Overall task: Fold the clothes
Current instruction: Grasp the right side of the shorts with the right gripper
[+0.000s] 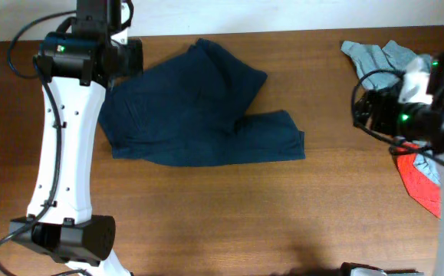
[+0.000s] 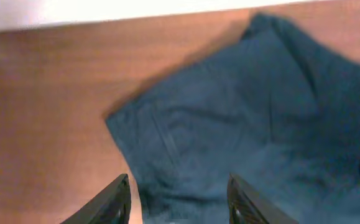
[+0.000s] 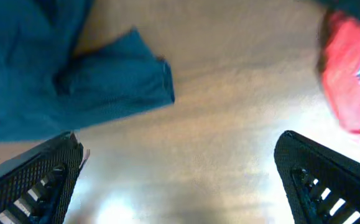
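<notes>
The dark navy shorts (image 1: 198,111) lie spread and rumpled on the brown table, one leg reaching to the right and one toward the back. My left gripper (image 1: 126,57) hovers at the shorts' back left corner. In the left wrist view its fingers (image 2: 180,202) are open above the navy cloth (image 2: 242,118) and hold nothing. My right gripper (image 1: 367,107) is over bare table, well right of the shorts. In the right wrist view its fingers (image 3: 176,180) are open and empty, with the shorts' leg end (image 3: 105,93) ahead at the left.
A pile of grey (image 1: 379,57) and red (image 1: 421,176) garments lies at the table's right edge, under and beside my right arm; the red one shows in the right wrist view (image 3: 350,74). The table's back edge meets a white wall (image 2: 105,12).
</notes>
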Motion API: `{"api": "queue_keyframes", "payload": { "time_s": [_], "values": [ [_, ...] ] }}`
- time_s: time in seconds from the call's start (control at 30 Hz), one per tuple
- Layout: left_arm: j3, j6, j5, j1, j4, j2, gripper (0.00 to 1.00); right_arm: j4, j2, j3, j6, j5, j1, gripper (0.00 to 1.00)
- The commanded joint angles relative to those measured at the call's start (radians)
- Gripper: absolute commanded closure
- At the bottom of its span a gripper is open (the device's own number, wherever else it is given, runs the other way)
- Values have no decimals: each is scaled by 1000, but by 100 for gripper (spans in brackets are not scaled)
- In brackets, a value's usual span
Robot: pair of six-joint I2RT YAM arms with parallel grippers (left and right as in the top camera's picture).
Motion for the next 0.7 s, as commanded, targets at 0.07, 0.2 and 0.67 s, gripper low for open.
{"api": "queue_keyframes", "payload": {
  "time_s": [0.07, 0.2, 0.67],
  "values": [
    [10, 1, 55, 0, -55, -18, 50, 152, 146, -255, -15, -70, 81, 1],
    [10, 1, 54, 0, -61, -18, 47, 412, 260, -414, -14, -168, 175, 0],
    [10, 2, 51, 0, -54, -18, 39, 517, 494, -432, 75, -81, 263, 0]
  ]
}}
